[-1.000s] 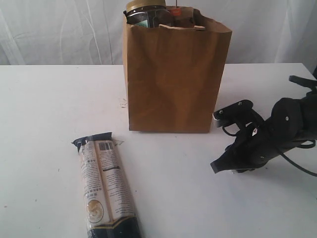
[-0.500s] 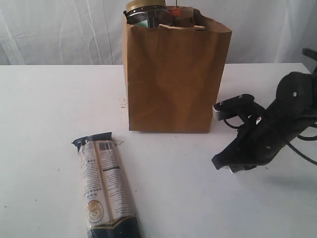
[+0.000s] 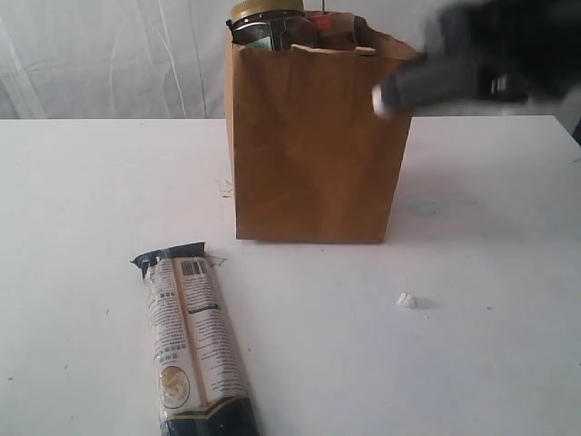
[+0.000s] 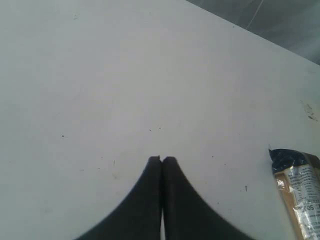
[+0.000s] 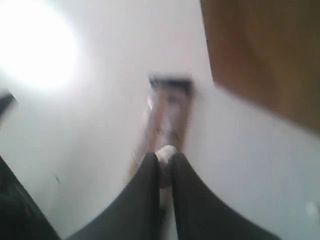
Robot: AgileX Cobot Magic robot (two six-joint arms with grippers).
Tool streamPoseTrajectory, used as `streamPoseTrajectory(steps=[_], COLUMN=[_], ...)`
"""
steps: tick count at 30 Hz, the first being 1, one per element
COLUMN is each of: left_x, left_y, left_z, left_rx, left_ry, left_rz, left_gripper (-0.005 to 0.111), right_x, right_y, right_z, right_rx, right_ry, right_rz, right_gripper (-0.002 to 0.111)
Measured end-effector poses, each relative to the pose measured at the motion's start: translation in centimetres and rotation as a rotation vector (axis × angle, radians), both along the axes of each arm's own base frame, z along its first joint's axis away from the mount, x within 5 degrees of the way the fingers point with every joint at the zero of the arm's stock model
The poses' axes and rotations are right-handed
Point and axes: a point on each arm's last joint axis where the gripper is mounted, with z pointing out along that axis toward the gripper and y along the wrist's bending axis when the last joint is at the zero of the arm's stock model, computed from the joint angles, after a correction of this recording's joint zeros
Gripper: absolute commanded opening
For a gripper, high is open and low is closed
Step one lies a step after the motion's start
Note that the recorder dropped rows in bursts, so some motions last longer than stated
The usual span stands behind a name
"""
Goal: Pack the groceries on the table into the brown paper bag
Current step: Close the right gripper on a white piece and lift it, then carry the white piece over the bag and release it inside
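The right fingers point(image 5: 150, 187) have swung up beside the brown paper bag point(image 3: 318, 154), pinching a white bit point(image 5: 166, 152); the long cream-black packet point(image 3: 195, 345) still waits.

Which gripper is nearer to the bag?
Right. The right gripper, pinching a white lump, is raised beside the bag's top corner; the left gripper is over the table near the packet.

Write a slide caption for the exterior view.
Brown paper bag stands full; long cream-black packet lies on the table; right arm, blurred, level with bag's top.
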Motion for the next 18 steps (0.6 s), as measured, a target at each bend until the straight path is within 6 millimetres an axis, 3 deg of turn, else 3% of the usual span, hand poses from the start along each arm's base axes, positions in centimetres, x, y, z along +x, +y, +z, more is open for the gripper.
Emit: streamPoseTrajectory(steps=[4,7,11,15,18], left_x=[0.0,0.0,0.0,0.0,0.0], left_y=[0.0,0.0,0.0,0.0,0.0], left_z=[0.0,0.0,0.0,0.0,0.0], left_rx=[0.0,0.0,0.0,0.0,0.0], left_ry=[0.0,0.0,0.0,0.0,0.0], left_rz=[0.0,0.0,0.0,0.0,0.0], left_gripper=[0.0,0.0,0.0,0.0,0.0], right_x=[0.6,3.1,8.6,13.9,16.5], right_y=[0.5,1.3,2.7,3.6,3.9], right_z=[5.6,6.9,5.8,3.0,0.5], right_rx=[0.136,0.16,0.173,0.139,0.077], right_ry=[-0.164,-0.191,-0.193,-0.206,-0.204], right_rz=[-0.001,-0.01,-0.074,-0.169,-0.206], right_gripper=[0.0,0.0,0.0,0.0,0.001])
